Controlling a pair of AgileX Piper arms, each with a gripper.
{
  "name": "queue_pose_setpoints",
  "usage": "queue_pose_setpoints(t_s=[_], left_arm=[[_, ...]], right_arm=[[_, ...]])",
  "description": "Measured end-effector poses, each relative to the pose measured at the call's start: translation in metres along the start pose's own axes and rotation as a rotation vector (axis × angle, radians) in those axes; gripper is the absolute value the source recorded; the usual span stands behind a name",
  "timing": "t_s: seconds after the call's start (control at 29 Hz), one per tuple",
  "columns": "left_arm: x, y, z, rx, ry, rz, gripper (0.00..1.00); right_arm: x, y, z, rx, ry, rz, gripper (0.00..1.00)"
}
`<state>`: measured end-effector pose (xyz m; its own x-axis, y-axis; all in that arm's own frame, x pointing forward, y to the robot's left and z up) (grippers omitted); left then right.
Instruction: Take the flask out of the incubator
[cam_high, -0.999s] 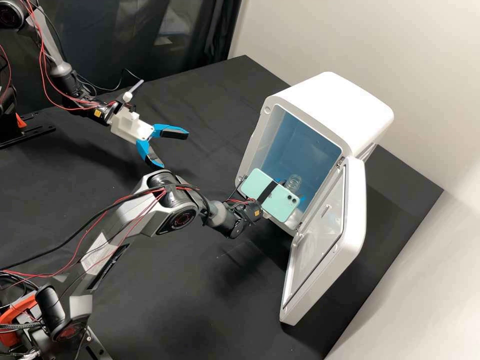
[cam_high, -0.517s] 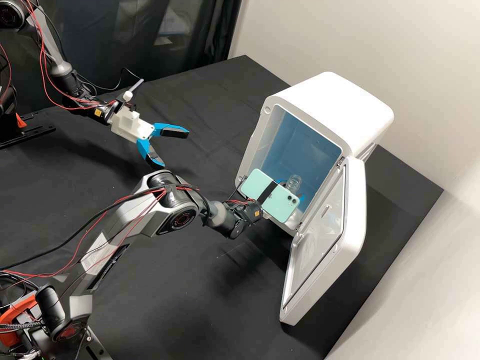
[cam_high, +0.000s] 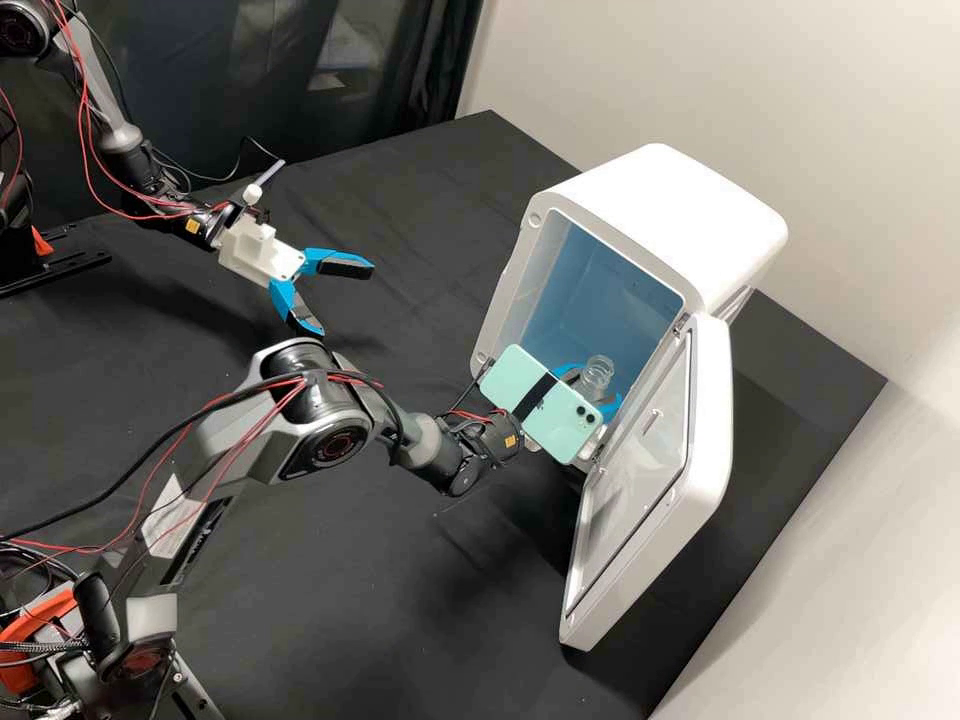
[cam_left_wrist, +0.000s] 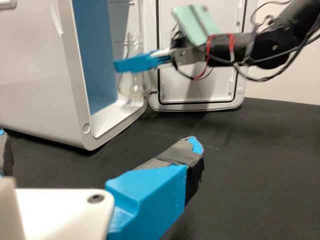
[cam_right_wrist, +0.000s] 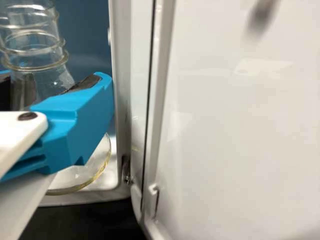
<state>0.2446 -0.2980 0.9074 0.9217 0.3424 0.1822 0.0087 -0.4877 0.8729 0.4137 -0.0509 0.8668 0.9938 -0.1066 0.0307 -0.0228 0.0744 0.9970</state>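
Already the door (cam_high: 650, 480) stands open, and the right gripper (cam_high: 592, 388) pinches the flask (cam_high: 599, 368) by its neck at the incubator (cam_high: 660, 210) mouth. The flask's base is not yet clear, so drawing it out onto the surface (cam_high: 420, 560) remains. Farther off at 10 o'clock, the left gripper (cam_high: 340, 296) hangs spread. No writing is legible.

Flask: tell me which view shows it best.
Right wrist view: the flask is close, ringed neck, body and base clear. High view shows its neck behind the phone; left wrist view, a faint outline in the incubator.
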Motion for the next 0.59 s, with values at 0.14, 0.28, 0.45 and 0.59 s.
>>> queue_pose_setpoints(t_s=[0.14,0.28,0.45,0.59], left_arm=[[-0.004,0.0040,0.001,-0.012,-0.001,0.019,1.00],[-0.005,0.0066,0.000,-0.017,0.001,0.033,1.00],[-0.007,0.0060,0.001,-0.021,-0.002,0.037,1.00],[-0.009,0.0051,-0.002,-0.024,0.009,0.034,1.00]], right_arm=[[-0.015,0.016,-0.003,0.021,0.035,0.059,0.00],[-0.023,0.022,-0.005,0.033,0.044,0.081,0.00],[-0.030,0.022,-0.006,0.034,0.044,0.083,0.00],[-0.037,0.021,-0.007,0.035,0.059,0.088,0.00]])
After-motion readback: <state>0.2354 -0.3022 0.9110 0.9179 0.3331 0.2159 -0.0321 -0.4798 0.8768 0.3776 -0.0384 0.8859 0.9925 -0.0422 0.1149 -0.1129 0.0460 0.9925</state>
